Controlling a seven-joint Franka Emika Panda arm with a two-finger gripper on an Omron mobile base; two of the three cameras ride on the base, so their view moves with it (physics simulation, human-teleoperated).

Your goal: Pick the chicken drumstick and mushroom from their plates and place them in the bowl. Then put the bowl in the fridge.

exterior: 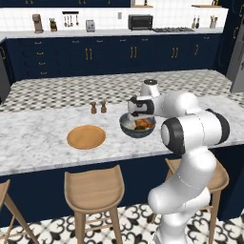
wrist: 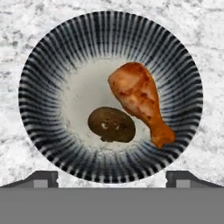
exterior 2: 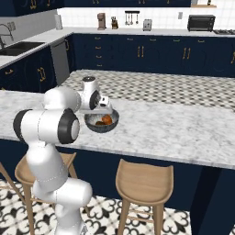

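Note:
The dark grey ribbed bowl (wrist: 52,65) stands on the marble island counter (exterior: 38,138). Inside it lie the orange-brown chicken drumstick (wrist: 138,98) and, touching it, the dark brown mushroom (wrist: 111,124). The bowl (exterior: 128,127) (exterior 2: 94,126) sits under my hand in both base views. My gripper (wrist: 113,179) (exterior: 138,116) (exterior 2: 102,113) hovers just above the bowl, open, its fingertips (wrist: 43,178) spread much narrower than the rim and holding nothing. The tan plate (exterior: 86,137) lies bare to the bowl's left. The pale-blue plate is out of view. The fridge's (exterior: 238,62) grey side shows at the far right.
Two small brown shakers (exterior: 98,107) stand behind the tan plate. Wooden stools (exterior: 94,188) (exterior 2: 144,180) line the island's near side. Dark blue cabinets with a toaster oven (exterior: 140,22) run along the back wall, and a sink (exterior 2: 18,47) sits far left.

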